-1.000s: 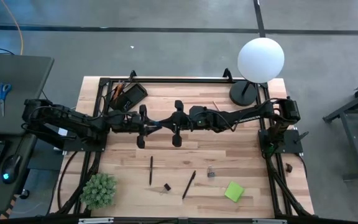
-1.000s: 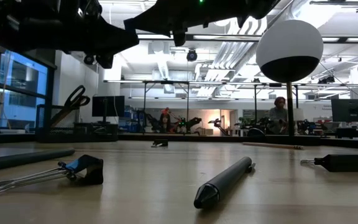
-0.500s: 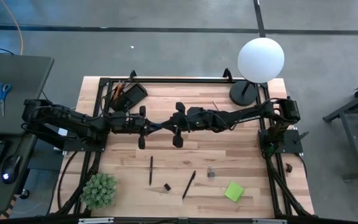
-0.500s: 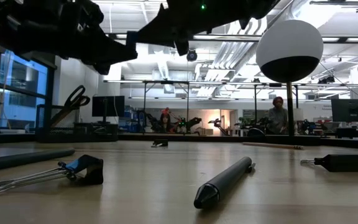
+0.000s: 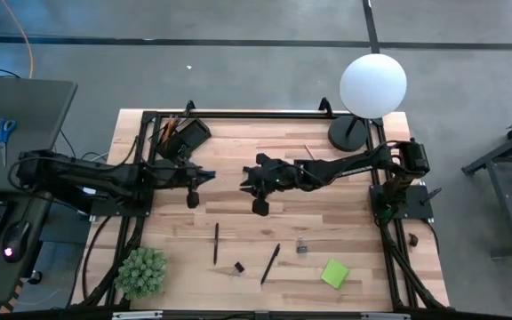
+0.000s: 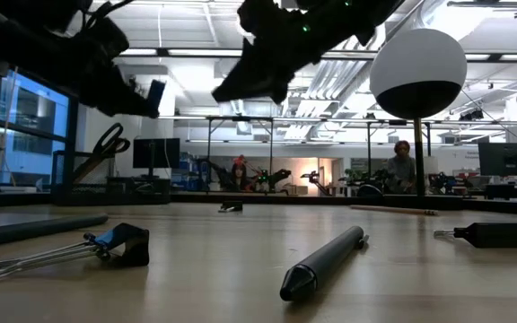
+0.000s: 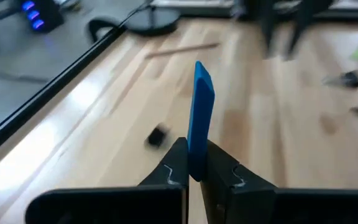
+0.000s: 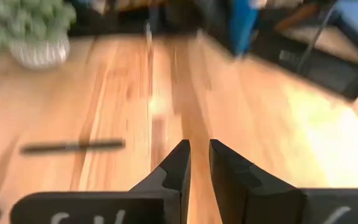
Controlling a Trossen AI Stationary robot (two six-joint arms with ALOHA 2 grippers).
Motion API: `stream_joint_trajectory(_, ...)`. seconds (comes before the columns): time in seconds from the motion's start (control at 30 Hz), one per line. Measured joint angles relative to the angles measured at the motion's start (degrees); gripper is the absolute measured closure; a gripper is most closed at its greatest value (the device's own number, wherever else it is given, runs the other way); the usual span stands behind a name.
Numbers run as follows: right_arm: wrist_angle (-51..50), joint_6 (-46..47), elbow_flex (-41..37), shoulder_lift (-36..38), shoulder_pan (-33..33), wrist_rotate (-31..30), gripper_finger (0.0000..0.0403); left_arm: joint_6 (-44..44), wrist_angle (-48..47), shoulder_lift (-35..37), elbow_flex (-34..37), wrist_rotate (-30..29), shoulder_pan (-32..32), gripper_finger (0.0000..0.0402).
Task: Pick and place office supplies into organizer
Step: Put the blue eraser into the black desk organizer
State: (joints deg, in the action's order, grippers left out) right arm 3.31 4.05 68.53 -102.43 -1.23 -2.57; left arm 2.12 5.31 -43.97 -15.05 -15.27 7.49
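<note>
Blue eraser [image 7: 200, 112] base hidden between left gripper [image 7: 196, 169] fingers

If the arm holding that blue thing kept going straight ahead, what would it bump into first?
Probably the right gripper. The left gripper, shut on the blue eraser, points across the table at it, with only bare wood between. Depth and height are uncertain.

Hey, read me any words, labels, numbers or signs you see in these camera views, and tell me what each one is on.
No text reads in full in any view.
Right end effector, above the table's middle: white marks on its body, cut off at the picture's edge, unreadable.
Blue eraser, held in the left end effector: no print visible.
</note>
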Motion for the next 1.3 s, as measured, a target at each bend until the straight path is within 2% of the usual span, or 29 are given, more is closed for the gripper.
stream_joint_trajectory(0.2,-5.8,-0.2,0.0,0.0,-2.2,0.8,0.035,7.3,-11.3,6.6,-1.2,-9.8,0.0,0.04)
stream_joint_trajectory(0.33,-6.7,-3.3,0.0,0.0,-4.3,3.4,0.0352,13.9,-30.0,7.3,-9.2,-16.1,0.0,0.04)
stream_joint_trajectory(0.5,-6.7,-8.0,0.0,0.0,-6.7,4.6,0.035,25.6,-54.2,3.5,-20.0,-22.4,0.1,0.04)
stream_joint_trajectory(0.6,-7.3,-10.7,0.0,0.0,-7.6,6.2,0.0354,29.2,-59.9,1.0,-23.7,-21.7,1.3,0.0401)
stream_joint_trajectory(0.7,-8.2,-13.5,0.0,0.0,-8.2,7.9,0.0356,32.0,-64.4,-2.7,-26.2,-18.5,3.8,0.0401)
stream_joint_trajectory(0.93,-8.7,-19.8,0.0,0.0,-8.2,10.3,0.0351,31.6,-68.3,-14.2,-28.0,-10.0,14.7,0.0401)
stream_joint_trajectory(1.1,-9.2,-22.2,0.0,0.0,-7.8,10.7,0.0352,29.5,-68.3,-21.8,-28.0,-10.5,21.0,0.0392)
stream_joint_trajectory(1.3,-11.0,-22.6,0.0,0.0,-7.0,13.4,0.0356,28.7,-68.1,-25.7,-28.0,-10.3,25.0,0.0383)
